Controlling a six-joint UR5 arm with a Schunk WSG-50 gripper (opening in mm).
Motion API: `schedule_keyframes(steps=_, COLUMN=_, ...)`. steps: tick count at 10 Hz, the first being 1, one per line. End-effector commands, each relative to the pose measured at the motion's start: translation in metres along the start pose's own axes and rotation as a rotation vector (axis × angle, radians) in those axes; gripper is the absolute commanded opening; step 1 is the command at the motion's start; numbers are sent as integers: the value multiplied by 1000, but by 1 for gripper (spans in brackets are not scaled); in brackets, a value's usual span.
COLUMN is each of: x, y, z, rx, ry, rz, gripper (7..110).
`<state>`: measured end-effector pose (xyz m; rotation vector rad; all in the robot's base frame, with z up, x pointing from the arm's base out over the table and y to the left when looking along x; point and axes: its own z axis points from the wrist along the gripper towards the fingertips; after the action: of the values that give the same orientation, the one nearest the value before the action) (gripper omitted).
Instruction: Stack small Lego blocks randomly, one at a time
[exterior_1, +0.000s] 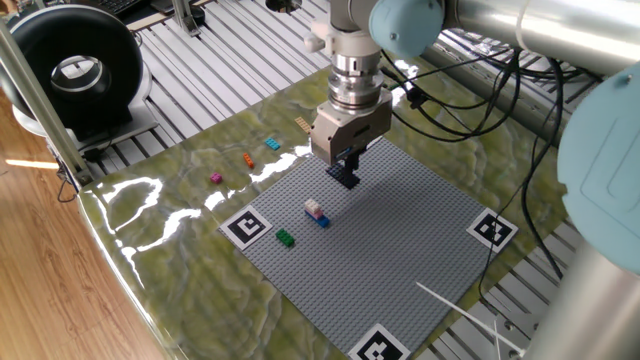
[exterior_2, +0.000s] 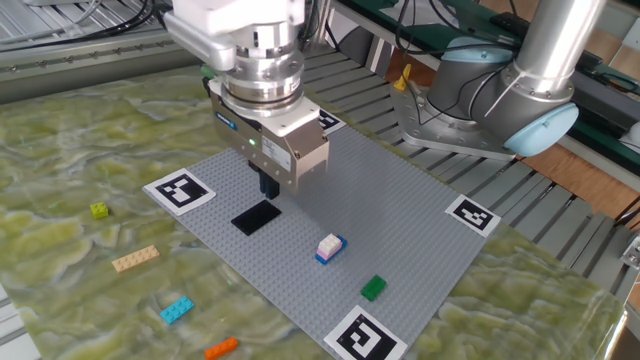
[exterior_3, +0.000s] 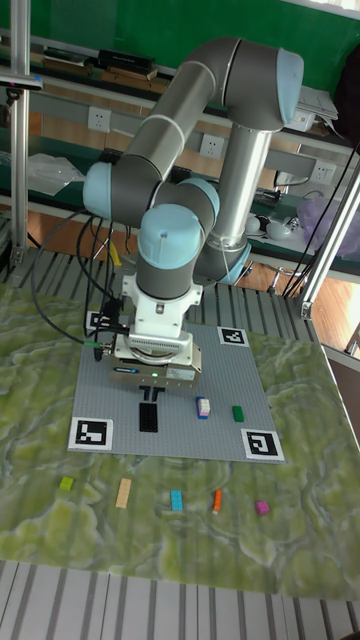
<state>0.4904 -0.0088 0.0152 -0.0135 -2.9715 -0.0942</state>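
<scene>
One fixed view: gripper (exterior_1: 347, 166) hangs just above the dark flat plate (exterior_1: 345, 179) on the grey baseplate (exterior_1: 400, 230), fingers close together with nothing visibly held; the white-pink block sits stacked on the blue block (exterior_1: 317, 212), green block (exterior_1: 285, 238) near a marker tag (exterior_1: 248, 226), and magenta (exterior_1: 215, 178), orange (exterior_1: 247, 160), cyan (exterior_1: 272, 144) and tan (exterior_1: 302, 124) blocks lie off the baseplate on the green mat (exterior_1: 180, 200). The other fixed view: gripper (exterior_2: 269, 186) is clear of the dark plate (exterior_2: 256, 216), empty, fingers near-closed; white-pink-on-blue stack (exterior_2: 329, 248) and green block (exterior_2: 373, 288) are on the baseplate, and yellow-green (exterior_2: 99, 210), tan (exterior_2: 135, 259), cyan (exterior_2: 176, 310) and orange (exterior_2: 221, 348) blocks are on the mat. Tall fixed view: gripper (exterior_3: 151, 397) sits above the plate (exterior_3: 149, 417), with the loose blocks in a row on the mat below the baseplate's front edge.
</scene>
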Motion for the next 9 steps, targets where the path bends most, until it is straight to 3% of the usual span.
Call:
schedule_keyframes(steps=1, x=-4, y=-1, z=10, rx=-1, ry=-19, rz=6, gripper=7)
schedule_keyframes(steps=9, x=-9, y=-2, z=29, rx=2, ry=-27, rz=5, gripper=7)
